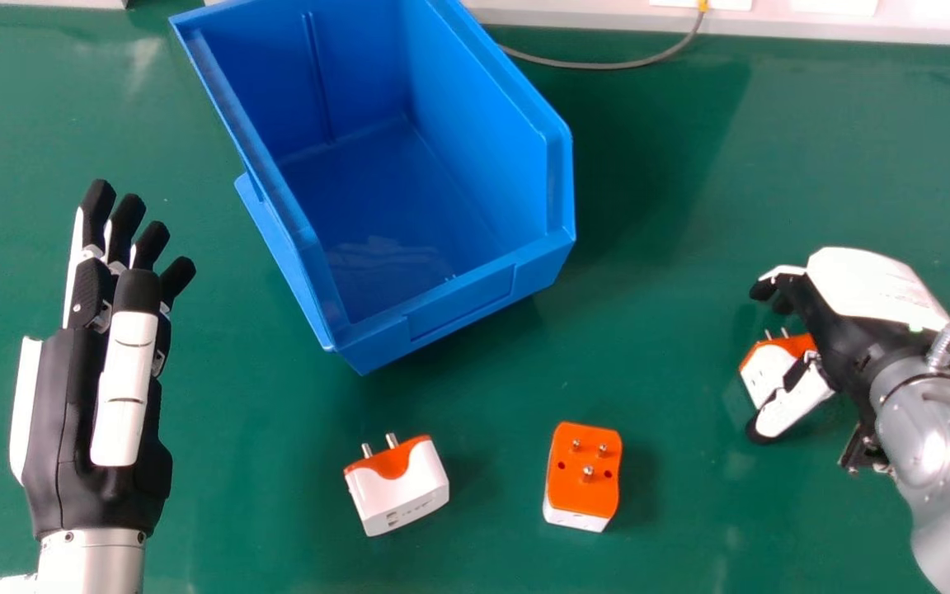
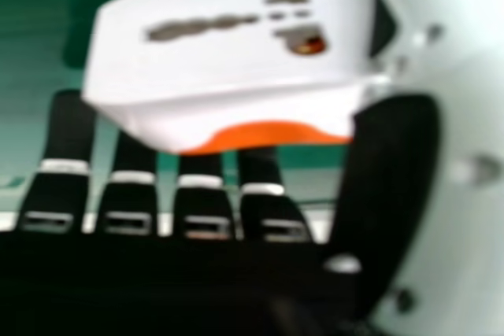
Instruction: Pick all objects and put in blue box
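My right hand (image 1: 875, 289) is low over the table at the right, fingers open and bent slightly down at the tips. A white and orange plug adapter (image 1: 764, 371) lies between its thumb and fingers. In the right hand view the adapter (image 2: 228, 53) is close to the thumb of my hand (image 2: 390, 171). A second adapter (image 1: 399, 487) shows its white side, and a third (image 1: 582, 478) has its orange pin face up. The blue box (image 1: 392, 198) stands at the back centre. My left hand (image 1: 124, 388) is open at the left, holding nothing.
The box's raised front edge (image 1: 458, 301) faces the two adapters near the front of the green table (image 1: 656, 363). A grey cable (image 1: 607, 65) lies behind the box's right side, near a white ledge (image 1: 813, 26) along the back.
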